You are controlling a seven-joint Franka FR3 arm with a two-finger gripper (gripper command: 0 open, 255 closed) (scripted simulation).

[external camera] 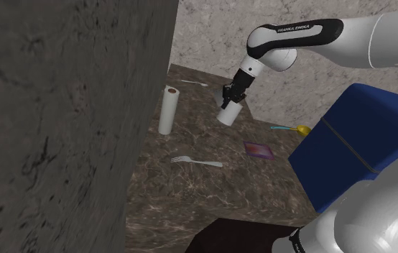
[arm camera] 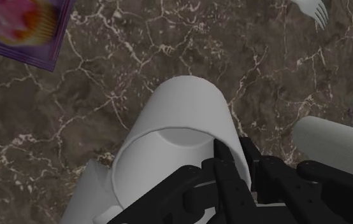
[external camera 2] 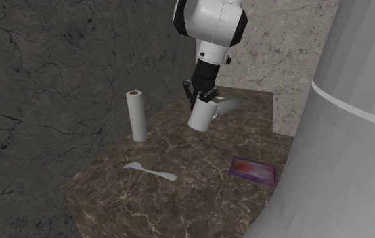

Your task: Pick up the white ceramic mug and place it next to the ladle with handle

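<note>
A plain white mug (external camera: 228, 113) (external camera 2: 201, 116) hangs tilted above the brown marble table (external camera: 212, 194), off the surface. My black gripper (external camera: 231, 99) (external camera 2: 203, 95) (arm camera: 229, 156) is shut on its rim, one finger inside the mouth and one outside the wall; the wrist view looks down the mug (arm camera: 181, 114) to the tabletop. A pale long-handled utensil (external camera: 194, 83) (external camera 2: 230, 105), which may be the ladle, lies at the table's far end behind the mug. A second utensil with a teal handle and yellow bowl (external camera: 292, 129) lies by the blue stand.
A white paper roll (external camera: 167, 110) (external camera 2: 137, 116) (arm camera: 338, 143) stands upright near the dark stone wall. A white fork (external camera: 197, 162) (external camera 2: 151, 172) (arm camera: 312, 9) and a purple card (external camera: 258, 149) (external camera 2: 253, 169) (arm camera: 22, 28) lie on the table. The blue stand (external camera: 355, 144) borders the shoulder view's right.
</note>
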